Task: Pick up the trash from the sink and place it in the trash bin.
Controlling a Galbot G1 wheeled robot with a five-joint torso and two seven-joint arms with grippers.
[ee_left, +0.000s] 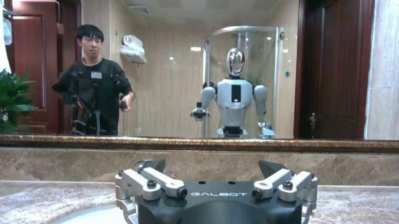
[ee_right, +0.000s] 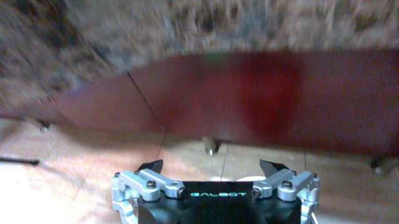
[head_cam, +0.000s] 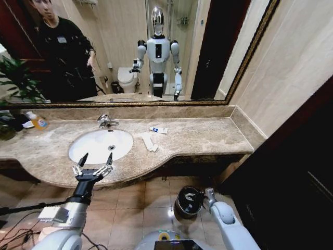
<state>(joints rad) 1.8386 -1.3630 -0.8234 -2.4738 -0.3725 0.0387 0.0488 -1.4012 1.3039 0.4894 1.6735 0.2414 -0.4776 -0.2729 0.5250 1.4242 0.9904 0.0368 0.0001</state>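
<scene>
Left end effector (head_cam: 95,159) hangs at the front edge of the table (head_cam: 208,136), just before the near rim of the sink (head_cam: 101,146); fingers spread, holding nothing; in the left wrist view the same end effector (ee_left: 212,169) faces the mirror with the sink rim low beside it. Right end effector (head_cam: 200,197) is low over the floor, right at the bin (head_cam: 188,201); in the right wrist view its tips (ee_right: 212,165) stand apart with nothing between them, the cabinet front ahead.

Step, as judged: approach for a pick, nothing yet grasped; the right arm is moving near the bin.

Sink: basin reads as bare white porcelain, only the drain showing; no trash made out inside. Trash that shows outside the bin lies on the table beside the sink: a crumpled paper strip (head_cam: 149,141) just past the rim, a small tube (head_cam: 159,130) farther back. Orange bottle (head_cam: 37,121) stands at the far left, not trash.

Bin: dark interior, something small and pale shows inside; what it is cannot be told.

Next move likely calls for reaching forward and toward the strip, lowering with fingers wide; flat paper on marble may slip from a pinch.
</scene>
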